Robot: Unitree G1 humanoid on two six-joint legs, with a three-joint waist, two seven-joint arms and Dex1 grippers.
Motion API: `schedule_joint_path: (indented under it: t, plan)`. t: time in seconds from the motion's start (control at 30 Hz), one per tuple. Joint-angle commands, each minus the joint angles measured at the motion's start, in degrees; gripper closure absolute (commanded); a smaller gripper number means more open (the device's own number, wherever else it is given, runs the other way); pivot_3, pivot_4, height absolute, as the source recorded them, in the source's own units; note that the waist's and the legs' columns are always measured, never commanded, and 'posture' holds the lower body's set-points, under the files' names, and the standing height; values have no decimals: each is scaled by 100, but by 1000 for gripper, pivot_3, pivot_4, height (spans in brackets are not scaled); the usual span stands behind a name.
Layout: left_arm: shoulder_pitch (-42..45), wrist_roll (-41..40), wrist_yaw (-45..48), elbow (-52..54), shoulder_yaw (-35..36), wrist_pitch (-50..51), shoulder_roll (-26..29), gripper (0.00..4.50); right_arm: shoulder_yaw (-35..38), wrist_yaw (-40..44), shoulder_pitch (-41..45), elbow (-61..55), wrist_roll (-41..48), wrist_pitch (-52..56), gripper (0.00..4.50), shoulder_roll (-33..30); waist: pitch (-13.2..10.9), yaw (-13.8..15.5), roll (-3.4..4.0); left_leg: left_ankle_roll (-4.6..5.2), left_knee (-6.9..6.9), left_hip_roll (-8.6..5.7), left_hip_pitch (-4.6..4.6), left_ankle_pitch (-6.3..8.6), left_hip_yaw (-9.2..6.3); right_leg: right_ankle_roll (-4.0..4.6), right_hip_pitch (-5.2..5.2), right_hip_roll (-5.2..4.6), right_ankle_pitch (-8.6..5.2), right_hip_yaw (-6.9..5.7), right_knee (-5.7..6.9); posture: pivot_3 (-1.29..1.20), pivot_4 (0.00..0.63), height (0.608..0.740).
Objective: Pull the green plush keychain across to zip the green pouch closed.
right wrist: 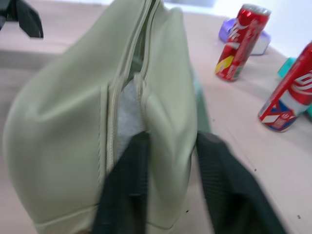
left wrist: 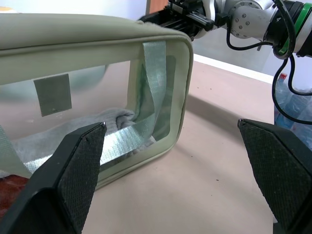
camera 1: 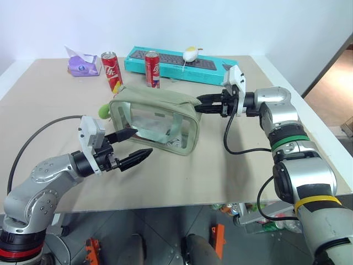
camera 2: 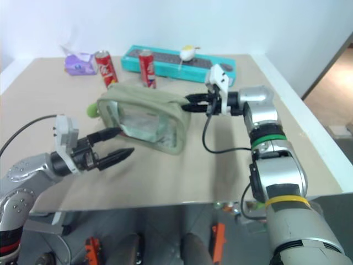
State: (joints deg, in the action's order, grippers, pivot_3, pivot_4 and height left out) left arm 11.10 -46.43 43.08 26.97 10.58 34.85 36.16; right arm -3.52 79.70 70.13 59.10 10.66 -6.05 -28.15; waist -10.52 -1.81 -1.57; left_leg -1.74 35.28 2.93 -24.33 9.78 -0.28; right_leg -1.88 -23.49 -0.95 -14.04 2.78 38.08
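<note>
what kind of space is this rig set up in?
Probably an indoor lab or test room, not a home: a plain beige table against a bare white wall, staged props such as two red soda cans and a boxed keyboard, and an open doorway.

A beige table [camera 1: 182, 176] carries a green pouch [camera 1: 157, 118] near its centre, clear window facing forward. At twelve o'clock from the pouch lies a teal keyboard box [camera 1: 179, 63]. Two red soda cans [camera 1: 112, 70] [camera 1: 152, 69] stand upright between pouch and box. At ten o'clock, near the far corner, sits a purple tissue pack [camera 1: 83, 66].
</note>
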Motion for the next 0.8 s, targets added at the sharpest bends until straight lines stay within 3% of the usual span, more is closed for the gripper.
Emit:
schedule_joint_path:
  t: [0.03,0.17,0.33,0.47,0.57,0.8]
  plan:
    - [7,-12,44,159,30,-98,9,0,441,-132,78,-573,316,279,1471,-156,0,-4,1,0,0,0,0,0,0,0,0,0,0,0,0,0,150,740]
    - [57,30,117,100,-35,-111,10,0,788,-376,-226,-1361,599,888,61,-369,0,9,1,-1,-1,0,-1,1,0,1,1,-1,0,0,0,0,150,740]
    - [118,87,190,21,-93,-128,1,0,1130,-867,-874,-2803,977,1624,23,-589,-1,27,1,-5,1,-3,-1,3,2,-1,2,-3,-2,3,0,0,150,740]
    - [158,74,303,-9,-125,-105,34,0,1044,-1912,-2332,-5836,1271,2862,23,-533,0,41,1,-6,-1,1,0,6,-4,-23,0,1,-23,0,5,0,150,740]
    - [197,102,334,-32,-136,-99,50,0,914,-2602,-3003,-7117,1455,3428,23,-276,0,-8,2,-12,-2,5,1,11,-4,-21,-3,6,-25,5,7,0,150,740]
    - [279,130,380,-81,-152,-79,69,0,807,-3313,-3345,-7759,1604,3920,23,-71,2,-10,-2,-15,15,4,3,8,-1,-12,5,4,-21,8,5,0,150,740]
